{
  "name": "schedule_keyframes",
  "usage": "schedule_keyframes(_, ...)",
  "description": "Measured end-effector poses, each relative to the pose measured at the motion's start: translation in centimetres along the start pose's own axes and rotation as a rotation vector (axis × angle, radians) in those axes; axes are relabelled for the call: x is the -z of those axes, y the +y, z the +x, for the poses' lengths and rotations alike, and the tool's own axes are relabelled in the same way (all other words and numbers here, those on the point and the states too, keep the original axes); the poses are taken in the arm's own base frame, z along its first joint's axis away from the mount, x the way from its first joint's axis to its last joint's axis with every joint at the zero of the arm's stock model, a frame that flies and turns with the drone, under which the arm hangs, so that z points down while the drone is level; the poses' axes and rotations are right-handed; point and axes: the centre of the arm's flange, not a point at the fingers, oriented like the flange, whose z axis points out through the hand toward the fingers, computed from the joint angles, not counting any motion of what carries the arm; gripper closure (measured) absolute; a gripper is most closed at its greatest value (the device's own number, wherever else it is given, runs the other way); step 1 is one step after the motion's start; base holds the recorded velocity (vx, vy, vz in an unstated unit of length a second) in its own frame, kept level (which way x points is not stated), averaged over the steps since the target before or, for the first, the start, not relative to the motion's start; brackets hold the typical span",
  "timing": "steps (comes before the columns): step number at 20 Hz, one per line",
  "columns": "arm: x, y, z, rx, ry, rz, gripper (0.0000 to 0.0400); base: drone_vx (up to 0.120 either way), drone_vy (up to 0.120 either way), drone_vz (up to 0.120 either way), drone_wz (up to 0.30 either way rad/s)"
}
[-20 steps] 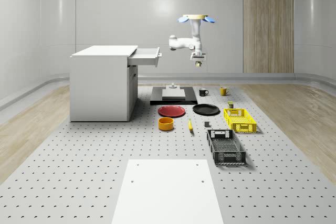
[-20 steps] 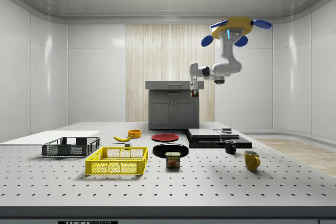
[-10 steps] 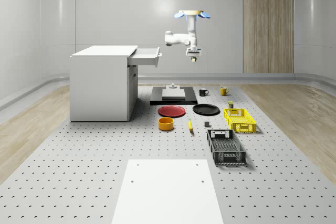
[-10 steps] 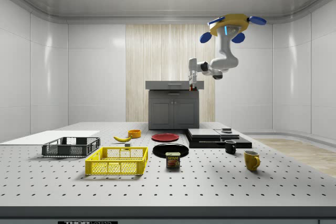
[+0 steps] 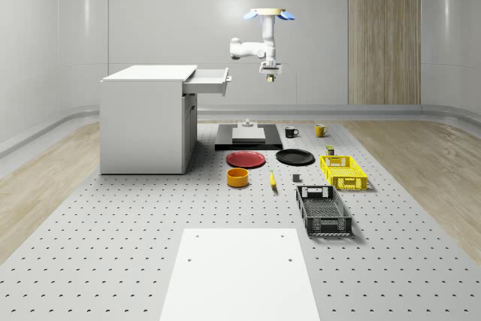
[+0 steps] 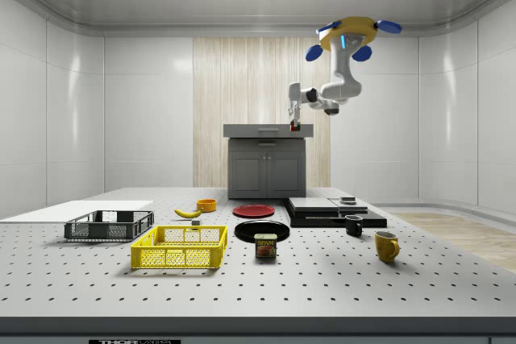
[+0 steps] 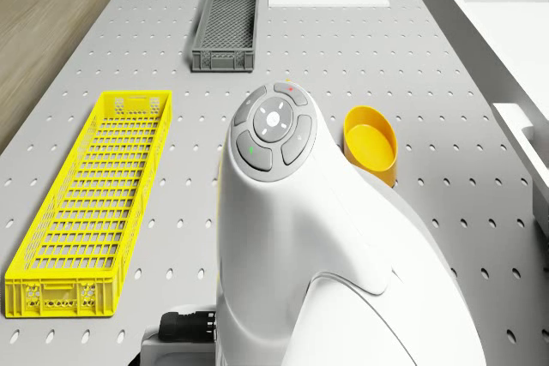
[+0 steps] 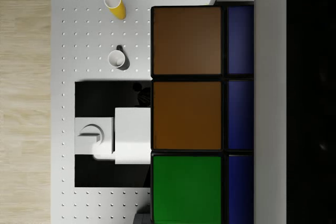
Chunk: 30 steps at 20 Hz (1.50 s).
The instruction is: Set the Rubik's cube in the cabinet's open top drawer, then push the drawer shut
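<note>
The drone (image 5: pixel 268 14) hovers upper centre of the whole-scene view, gripper (image 5: pixel 270 74) clamped on the Rubik's cube (image 8: pixel 202 114), right of the open top drawer (image 5: pixel 210 80); best carry it level above the drawer's rim before releasing

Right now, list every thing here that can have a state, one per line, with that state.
Top drawer: pulled open, nothing seen inside.
Lower cabinet doors: shut.
Rubik's cube: held in the hand, in the air, not yet over the drawer.
Hand: shut on the cube, beside the drawer's front.
Drone: hovering above the table, beside the cabinet.
Yellow crate: upright, nothing seen inside.
Black crate: upright, nothing seen inside.
</note>
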Motion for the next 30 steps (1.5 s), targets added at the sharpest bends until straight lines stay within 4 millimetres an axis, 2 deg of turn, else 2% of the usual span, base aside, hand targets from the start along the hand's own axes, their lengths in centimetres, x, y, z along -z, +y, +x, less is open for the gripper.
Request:
schedule_keyframes(17,0.00,0.00,0.00,0.000,0.000,0.000,0.0075,0.000,-0.120,0.118,0.000)
schedule_keyframes(26,0.00,0.00,0.00,0.000,0.000,0.000,0.0075,0.000,-0.120,0.000,0.000)
schedule_keyframes(30,0.00,0.00,0.00,0.000,0.000,0.000,0.0075,0.110,-0.120,0.000,0.000)
